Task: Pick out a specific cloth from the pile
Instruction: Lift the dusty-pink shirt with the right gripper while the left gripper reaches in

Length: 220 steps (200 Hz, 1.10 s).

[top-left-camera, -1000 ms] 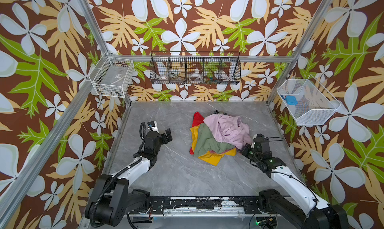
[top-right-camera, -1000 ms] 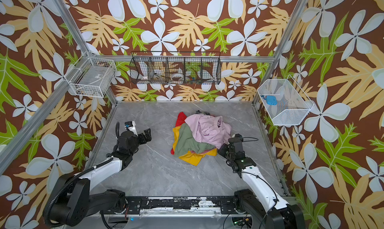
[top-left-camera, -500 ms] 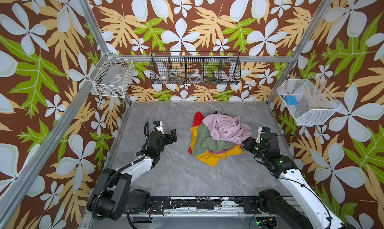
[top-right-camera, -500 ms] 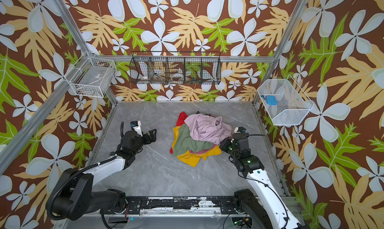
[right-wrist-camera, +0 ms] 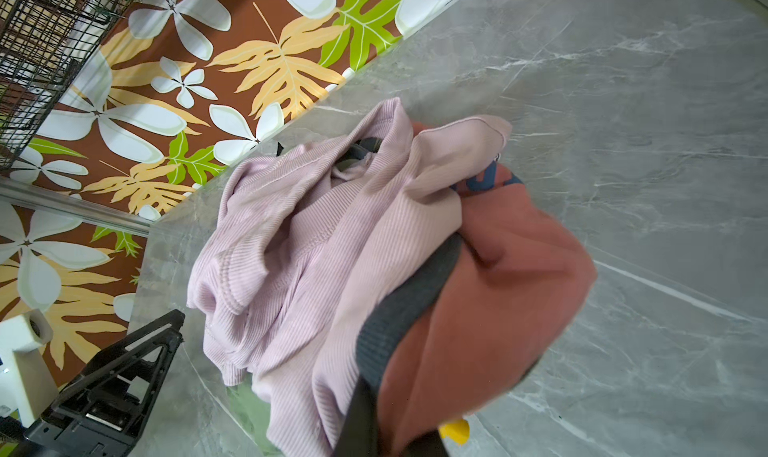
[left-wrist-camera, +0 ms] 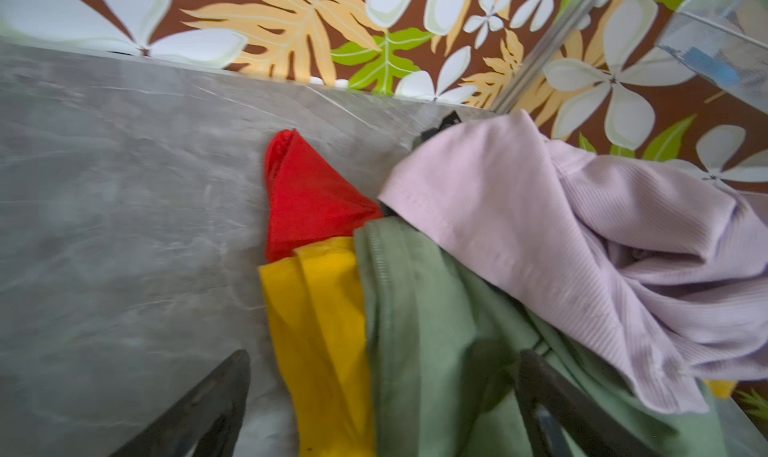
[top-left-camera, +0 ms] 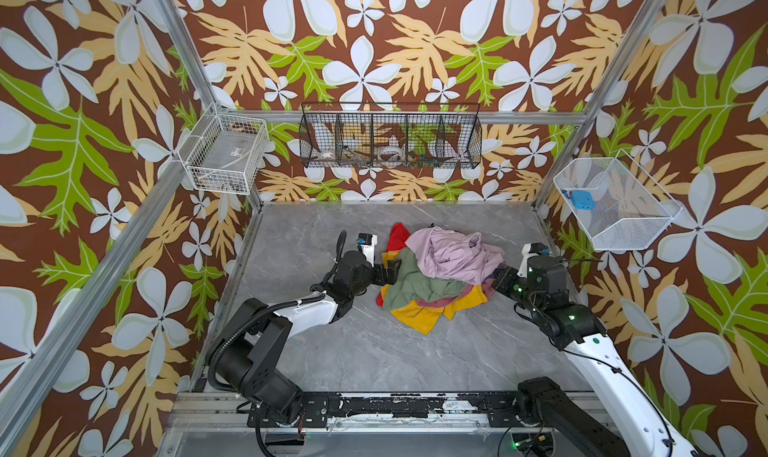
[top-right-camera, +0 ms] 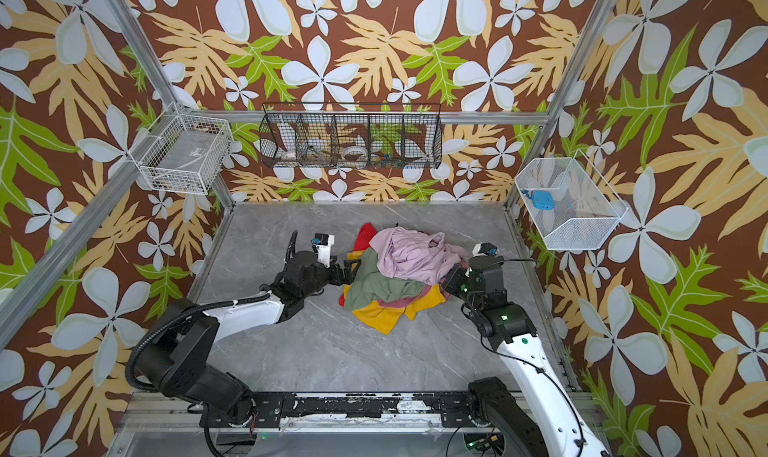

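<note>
My two arms reach in over the near part of the grey table [top-left-camera: 374,351] toward the pile [top-left-camera: 436,276], which sits mid-table. The pile's nearest edge is a yellow cloth [top-left-camera: 419,315] lying flat. Just beyond it a thin strip of the cloth [top-left-camera: 436,302], dusty salmon-pink, shows between the yellow and a green cloth [top-left-camera: 409,282]. My left gripper [top-left-camera: 394,268] is at the pile's left edge with its jaws spread wide. In the left wrist view one finger is over bare table and the other over the green cloth, the yellow fold lies between them, and they grip nothing. My right gripper [top-left-camera: 496,277] is pressed together at the pile's right edge, pinching the cloth. In the right wrist view the cloth bunches right at my fingers, showing its dark trim [right-wrist-camera: 399,318] and a bit of blue print [right-wrist-camera: 486,183], though fabric hides the fingertips. A lilac garment [top-left-camera: 453,253] lies on top of the pile, touching the cloth. A red cloth [top-left-camera: 398,237] pokes out at the pile's far left. On the far wall hangs a black wire basket [top-left-camera: 390,141].
</note>
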### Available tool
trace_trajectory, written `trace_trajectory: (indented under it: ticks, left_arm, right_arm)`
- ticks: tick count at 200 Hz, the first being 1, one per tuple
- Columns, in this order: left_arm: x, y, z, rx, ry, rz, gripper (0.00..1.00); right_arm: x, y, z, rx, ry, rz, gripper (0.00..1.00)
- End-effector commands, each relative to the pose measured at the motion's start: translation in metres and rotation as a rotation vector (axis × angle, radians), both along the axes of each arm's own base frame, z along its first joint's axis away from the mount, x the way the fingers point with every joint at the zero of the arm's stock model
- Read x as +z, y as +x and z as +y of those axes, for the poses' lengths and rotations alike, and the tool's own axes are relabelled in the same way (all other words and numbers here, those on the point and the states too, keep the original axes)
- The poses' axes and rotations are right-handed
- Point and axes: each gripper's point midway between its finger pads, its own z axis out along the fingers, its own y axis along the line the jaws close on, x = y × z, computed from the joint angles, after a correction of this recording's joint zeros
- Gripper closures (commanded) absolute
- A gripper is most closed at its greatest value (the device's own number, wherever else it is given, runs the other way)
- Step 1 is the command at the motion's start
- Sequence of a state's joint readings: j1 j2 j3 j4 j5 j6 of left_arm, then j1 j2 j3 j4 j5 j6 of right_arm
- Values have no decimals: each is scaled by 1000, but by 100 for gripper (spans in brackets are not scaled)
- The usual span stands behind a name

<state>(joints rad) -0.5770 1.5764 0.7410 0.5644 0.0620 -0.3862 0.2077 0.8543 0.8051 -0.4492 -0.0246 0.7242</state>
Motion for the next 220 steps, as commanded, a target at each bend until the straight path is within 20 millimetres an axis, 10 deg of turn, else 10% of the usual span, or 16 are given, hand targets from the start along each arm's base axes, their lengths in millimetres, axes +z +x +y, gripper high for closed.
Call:
trace_trajectory:
  ticks: [1, 99, 220]
  left_arm:
    - [8, -4, -21, -55, -16, -35, 0]
    - [-16, 3, -72, -66, 108, -19, 0]
    - [-47, 19, -98, -33, 223, 61, 0]
  right_arm:
    - [23, 12, -3, -5, -31, -78, 100]
    - [75, 17, 13, 111, -51, -176, 100]
    - [202, 16, 19, 166, -76, -409, 100]
